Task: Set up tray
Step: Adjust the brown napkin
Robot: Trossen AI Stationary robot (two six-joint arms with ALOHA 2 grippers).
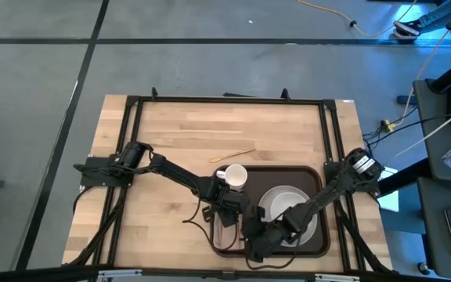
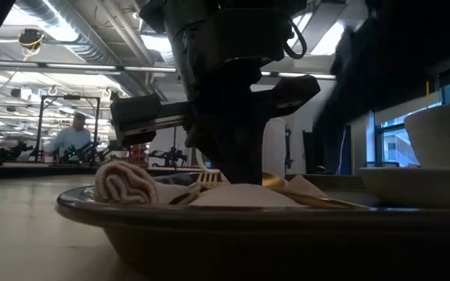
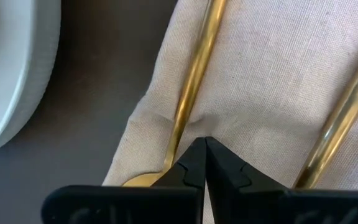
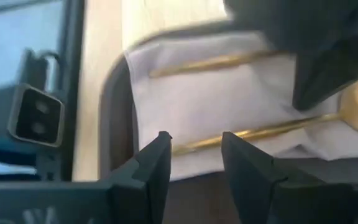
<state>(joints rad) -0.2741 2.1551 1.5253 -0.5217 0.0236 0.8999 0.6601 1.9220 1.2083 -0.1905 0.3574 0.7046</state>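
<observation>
The dark brown tray point(image 1: 319, 176) lies at the table's near right. On it are a white plate point(image 1: 266, 205) holding a bowl, a white cup point(image 1: 234, 177) at the far left corner, and a tan napkin point(image 3: 272, 81) with two gold utensils point(image 3: 194, 74) point(image 3: 347, 106). My left gripper point(image 3: 204, 143) is shut, tips down on the napkin beside one gold handle. My right gripper point(image 4: 195, 144) is open just over the napkin's near edge point(image 4: 191, 165); a gold spoon handle point(image 4: 253, 132) runs across behind the gap between its fingers. My left gripper sets its shut fingertips point(image 3: 194, 155) on the napkin's cloth point(image 3: 197, 124), right beside a gold handle and just above the spoon's bowl point(image 3: 143, 180). The fingers come from above, pointing down. The cloth shows a small crease at the tips and lies flat on the tray.
A thin gold utensil point(image 1: 233, 154) lies loose on the wooden table beyond the tray. A black frame point(image 1: 225, 100) runs round the table. In the low view the tray's rim point(image 2: 209, 215) and a fold of the napkin point(image 2: 123, 183) fill the foreground; a person sits far behind.
</observation>
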